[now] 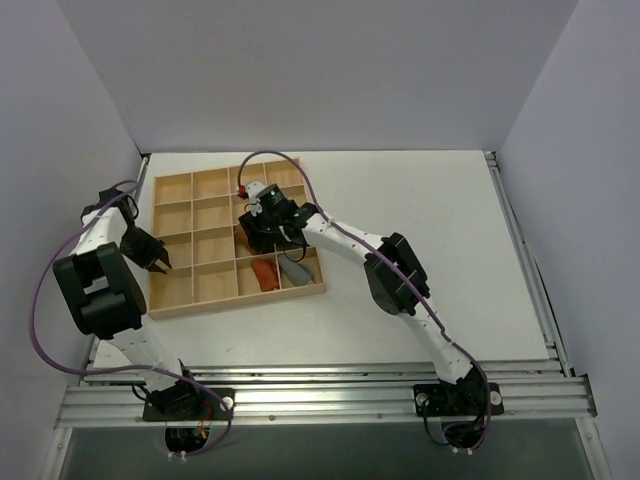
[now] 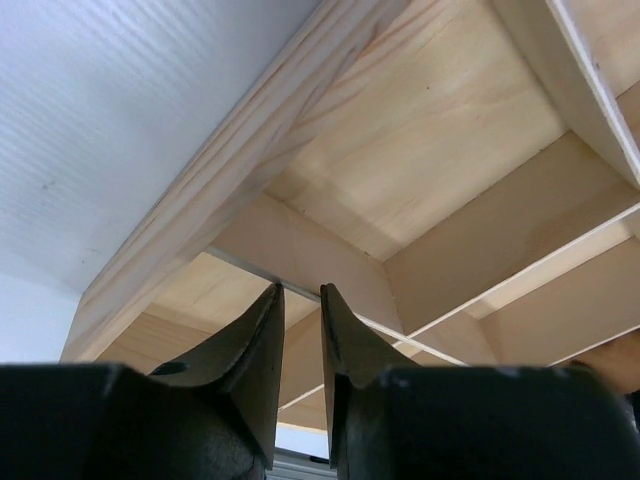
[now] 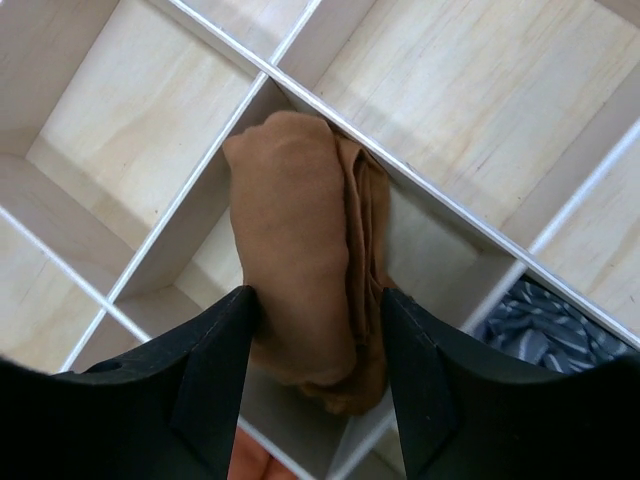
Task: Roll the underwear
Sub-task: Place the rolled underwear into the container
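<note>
In the right wrist view the underwear [image 3: 295,230] is a caramel-brown roll hanging into a compartment of the wooden tray [image 3: 150,110], its upper end leaning on a divider. My right gripper [image 3: 318,300] is opening around it, one finger on each side. In the top view that gripper [image 1: 255,222] sits over the tray's middle and hides the roll. My left gripper [image 1: 160,262] hovers at the tray's left edge [image 1: 170,305]. In its wrist view the left gripper [image 2: 298,290] has only a narrow slit between its fingers and holds nothing.
A redder orange rolled cloth [image 1: 264,274] and a grey rolled cloth [image 1: 295,270] lie in front-row compartments; a dark striped one [image 3: 545,330] also shows beside my right finger. The tray's thin dividers stand close around both grippers. White walls enclose the table.
</note>
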`<state>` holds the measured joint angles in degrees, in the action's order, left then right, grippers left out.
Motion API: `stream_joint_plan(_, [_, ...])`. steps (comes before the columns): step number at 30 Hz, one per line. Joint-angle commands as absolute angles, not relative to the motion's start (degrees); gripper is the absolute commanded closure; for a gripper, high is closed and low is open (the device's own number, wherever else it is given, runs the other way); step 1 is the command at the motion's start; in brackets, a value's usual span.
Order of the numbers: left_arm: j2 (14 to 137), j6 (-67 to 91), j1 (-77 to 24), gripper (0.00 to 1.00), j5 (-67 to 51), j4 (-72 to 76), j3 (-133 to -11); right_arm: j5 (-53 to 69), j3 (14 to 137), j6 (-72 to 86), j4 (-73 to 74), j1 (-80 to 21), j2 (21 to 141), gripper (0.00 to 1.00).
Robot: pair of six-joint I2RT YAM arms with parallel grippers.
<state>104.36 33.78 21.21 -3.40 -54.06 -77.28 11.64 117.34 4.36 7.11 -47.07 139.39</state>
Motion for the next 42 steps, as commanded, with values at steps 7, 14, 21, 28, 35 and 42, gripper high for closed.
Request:
stream_joint_plan(7, [111.09,31.91,22.32,0.61,-1.49,-52.73,-92.8,13.62,119.88,7.29,9.93,-44.38,131.93,0.48])
stream_joint_plan(14, [108.64,30.5,22.06,0.38,-5.09,-54.4,-94.57,10.82,117.42,10.01,11.07,-44.03,128.68,0.51])
stream_joint_plan(21, [102.67,30.5,19.17,0.33,-5.89,-59.58,-96.33,-4.03,103.91,17.22,12.83,-42.81,118.14,0.55])
stream_joint_plan(28, [93.97,30.76,10.4,0.3,-6.41,-60.21,-90.63,-10.72,82.29,23.37,14.24,-39.82,106.37,0.57])
stream_joint_plan(35, [82.1,34.63,1.51,0.06,-13.0,-52.3,-78.32,-6.33,66.1,28.38,8.27,-42.18,102.48,0.58])
stream_joint_plan(42, [78.4,32.96,-2.64,0.06,-11.69,-53.87,-77.87,-3.52,67.32,33.57,4.49,-48.69,107.48,0.58])
